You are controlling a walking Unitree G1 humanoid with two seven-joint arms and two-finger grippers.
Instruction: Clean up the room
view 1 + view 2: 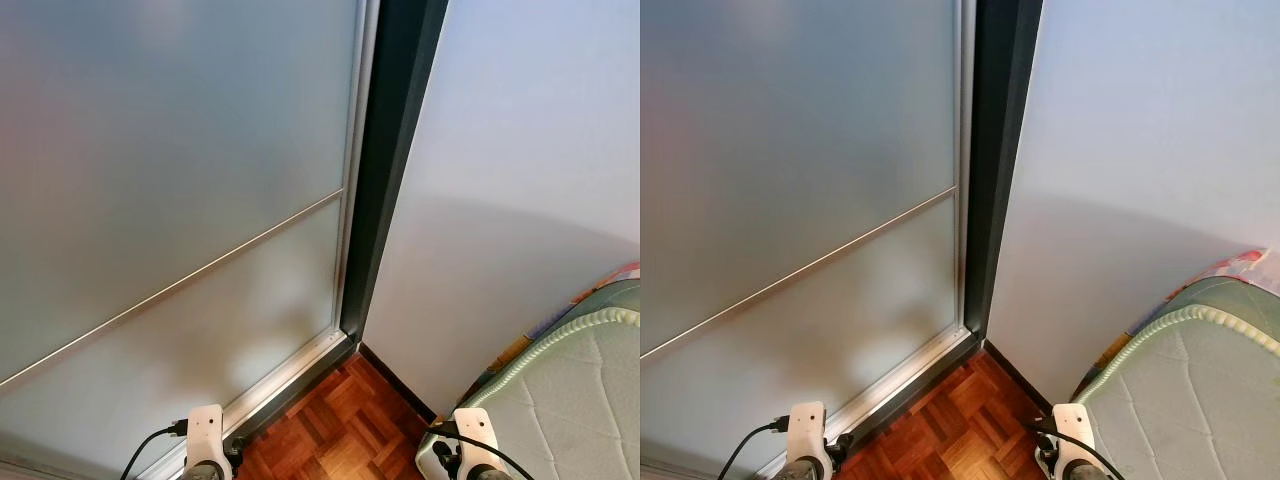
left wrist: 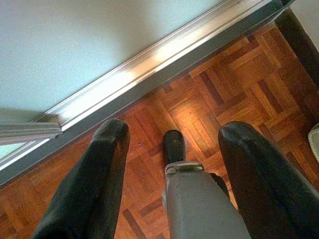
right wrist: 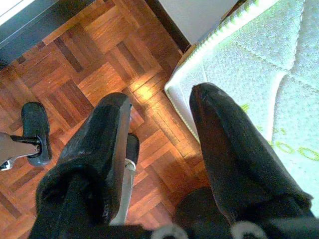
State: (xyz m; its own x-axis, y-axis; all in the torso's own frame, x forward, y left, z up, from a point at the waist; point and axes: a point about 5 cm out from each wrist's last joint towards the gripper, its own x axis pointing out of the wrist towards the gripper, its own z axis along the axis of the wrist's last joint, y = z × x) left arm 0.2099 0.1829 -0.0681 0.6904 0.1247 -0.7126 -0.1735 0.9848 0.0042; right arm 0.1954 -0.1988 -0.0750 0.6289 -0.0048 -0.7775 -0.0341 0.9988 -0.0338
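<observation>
Left gripper [image 2: 172,149]: fingers apart, empty, hanging over parquet floor [image 2: 209,99] beside sliding-door track [image 2: 149,64] | Right gripper [image 3: 159,129]: fingers apart, empty, above floor at mattress [image 3: 259,64] corner | Ahead: frosted sliding door [image 1: 170,170], grey wall [image 1: 520,180].

white wrists [image 1: 205,425] (black cables [image 1: 150,445]), glossy black rounded jaws

- Head stereo pair faces a room corner closely: frosted sliding door [image 1: 170,200], wall [image 1: 520,180].
- Wrist cameras look straight down; both share the parquet floor [image 2: 199,99].
</observation>
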